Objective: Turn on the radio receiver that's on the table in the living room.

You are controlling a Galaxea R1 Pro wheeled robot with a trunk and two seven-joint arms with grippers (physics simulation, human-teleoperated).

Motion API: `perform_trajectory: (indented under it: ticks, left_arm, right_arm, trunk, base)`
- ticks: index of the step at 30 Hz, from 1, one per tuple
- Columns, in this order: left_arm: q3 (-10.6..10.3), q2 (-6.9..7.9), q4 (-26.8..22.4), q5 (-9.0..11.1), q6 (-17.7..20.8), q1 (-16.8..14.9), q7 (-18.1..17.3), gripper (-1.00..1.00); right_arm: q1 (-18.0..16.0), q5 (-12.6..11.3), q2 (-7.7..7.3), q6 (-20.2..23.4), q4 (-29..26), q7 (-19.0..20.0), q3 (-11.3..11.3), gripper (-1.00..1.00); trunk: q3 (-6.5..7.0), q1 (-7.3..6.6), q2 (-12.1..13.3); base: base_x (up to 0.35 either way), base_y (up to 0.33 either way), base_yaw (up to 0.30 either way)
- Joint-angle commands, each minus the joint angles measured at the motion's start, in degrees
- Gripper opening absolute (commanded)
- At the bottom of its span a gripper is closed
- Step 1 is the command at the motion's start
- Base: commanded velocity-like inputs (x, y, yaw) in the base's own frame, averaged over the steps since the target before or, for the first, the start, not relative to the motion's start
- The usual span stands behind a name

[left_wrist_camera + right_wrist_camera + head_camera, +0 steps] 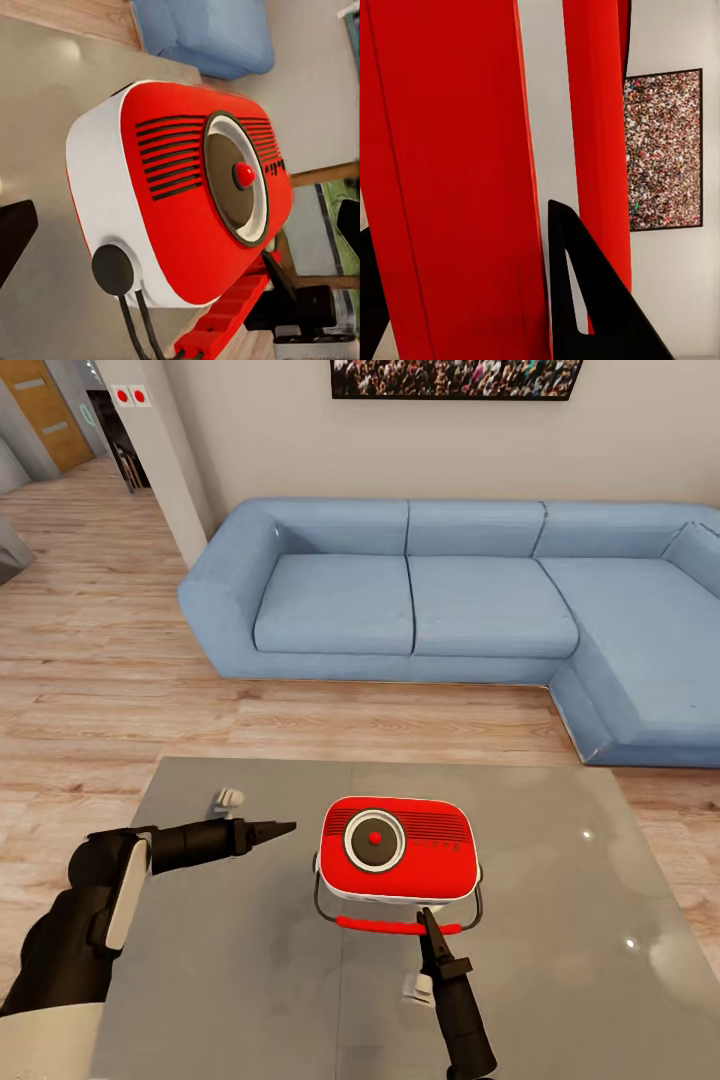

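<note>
The radio receiver (396,849) sits near the middle of the grey glossy tabletop (560,960), its red face turned up and toward the near side, with a round dark dial ringed in white and a red knob at its centre, and slatted grille lines beside it. A few small dark marks stand to the right of the dial; they are too small to read. A thin dark wire stand and a red handle bar (398,926) lie at its near edge.

The right pincer (428,925) reaches in from the near side, its tip at the red handle bar; whether its fingers are parted or closed I cannot tell. The left pincer (280,827) points at the radio from the left, apart from it, fingers spread wide apart.

Beyond the tabletop lies light wood floor (100,620), then a light blue L-shaped sofa (440,600) against a beige wall with a framed crowd photo (455,378).
</note>
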Motion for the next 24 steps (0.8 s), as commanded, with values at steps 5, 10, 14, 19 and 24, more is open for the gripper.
perform_trajectory:
  ticks: [5,10,14,19,24]
  left_arm:
    - [-0.1,-1.63,0.0,0.0,0.0,-0.5,0.0,1.00]
    - [-0.1,-2.35,0.0,0.0,0.0,-0.7,0.0,1.00]
    - [-0.1,-2.73,0.0,0.0,0.0,-0.7,0.0,1.00]
    - [-0.1,-3.44,0.0,0.0,0.0,-0.7,0.0,1.00]
    - [-0.2,-4.74,0.0,0.0,0.0,-0.7,0.0,1.00]
  right_arm:
    - [0.0,0.2,0.02,0.2,0.0,0.0,0.0,-1.00]
    - [0.0,0.2,0.01,0.2,0.0,0.0,0.0,-1.00]
    - [0.0,0.2,0.02,0.3,0.0,0.0,0.1,-1.00]
    - [0.0,0.2,0.02,0.3,0.0,0.0,0.1,-1.00]
    - [0.0,0.2,-0.05,0.4,0.0,0.0,0.1,-1.00]
  trunk:
    - [0.00,0.00,0.0]
    - [0.00,0.00,0.0]
    - [0.00,0.00,0.0]
    - [0.00,0.00,0.0]
    - [0.00,0.00,0.0]
  base:
    - [0.000,0.000,0.000]
    - [0.000,0.000,0.000]
    - [0.000,0.000,0.000]
    - [0.000,0.000,0.000]
    - [0.000,0.000,0.000]
